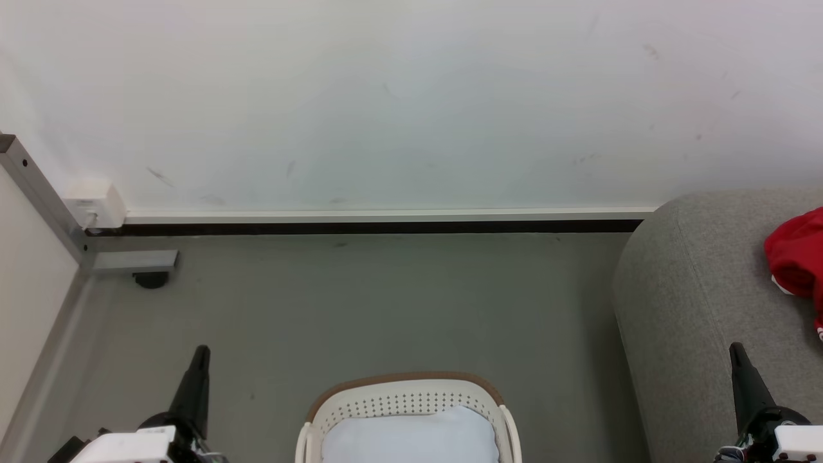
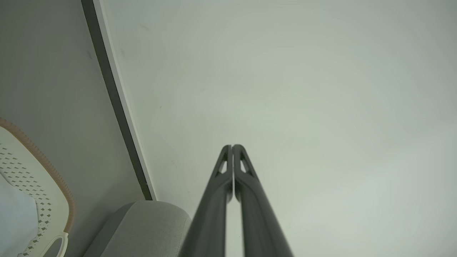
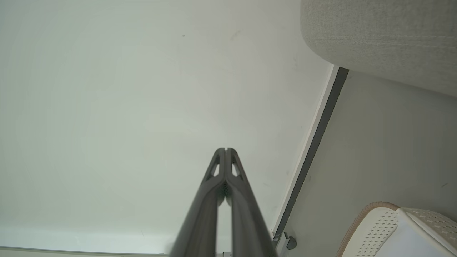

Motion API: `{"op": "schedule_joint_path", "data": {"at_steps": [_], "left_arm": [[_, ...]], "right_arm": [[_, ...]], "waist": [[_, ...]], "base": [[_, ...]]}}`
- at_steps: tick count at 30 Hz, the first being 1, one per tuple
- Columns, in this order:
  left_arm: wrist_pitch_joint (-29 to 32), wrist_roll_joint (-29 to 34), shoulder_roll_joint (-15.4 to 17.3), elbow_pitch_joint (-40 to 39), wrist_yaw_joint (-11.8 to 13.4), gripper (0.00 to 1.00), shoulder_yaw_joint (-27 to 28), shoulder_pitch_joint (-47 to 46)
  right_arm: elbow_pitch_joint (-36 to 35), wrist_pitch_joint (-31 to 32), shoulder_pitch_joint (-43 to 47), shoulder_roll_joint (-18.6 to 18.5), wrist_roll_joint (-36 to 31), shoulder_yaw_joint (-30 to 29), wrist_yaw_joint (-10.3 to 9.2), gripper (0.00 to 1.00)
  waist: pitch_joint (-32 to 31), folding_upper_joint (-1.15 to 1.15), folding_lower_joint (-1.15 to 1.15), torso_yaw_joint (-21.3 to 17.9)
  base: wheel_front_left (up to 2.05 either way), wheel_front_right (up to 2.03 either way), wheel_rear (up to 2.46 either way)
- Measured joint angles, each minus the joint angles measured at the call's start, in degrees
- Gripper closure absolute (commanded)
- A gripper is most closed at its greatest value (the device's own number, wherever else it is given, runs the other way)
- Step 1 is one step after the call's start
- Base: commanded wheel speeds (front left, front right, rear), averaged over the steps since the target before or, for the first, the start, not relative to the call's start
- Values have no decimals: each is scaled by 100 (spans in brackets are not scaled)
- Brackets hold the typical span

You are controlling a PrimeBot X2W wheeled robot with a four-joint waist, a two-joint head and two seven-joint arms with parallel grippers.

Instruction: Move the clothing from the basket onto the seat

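Clothing (image 1: 796, 254): one red piece lies on the seat (image 1: 694, 289), cut off by the head view's right border and well apart from the basket (image 1: 405, 386). The basket sits on the floor (image 1: 386, 302) between the two hands. What shows inside is pale bluish cloth (image 1: 411, 437); can't tell if red lies underneath. Risk 1: grabbing the red piece, the wrong item. Risk 2: a finger hooks the brown rim or a perforation, so the light basket likely drags or tips. Risk 3: right hand (image 1: 737, 350), near the seat's rounded corner, sweeps the red piece off. Both hands are closed and empty. Room: bare floor runs to the wall (image 1: 386, 96). Left hand (image 1: 201, 352) has clearance, with a metal frame (image 1: 38, 193) bounding the far left.
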Motion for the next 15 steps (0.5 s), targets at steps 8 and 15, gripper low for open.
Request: {"op": "schedule_joint_path", "data": {"at_steps": [8,15], "left_arm": [[0,0,0,0,0,100,0,-1],[0,-1,0,0,0,100,0,-1]], "right_arm": [[0,0,0,0,0,-1,0,100],[0,0,-1,0,0,-1,0,100]], "waist": [[0,0,0,0],[0,0,0,0]], "base": [[0,0,0],[0,0,0]]}}
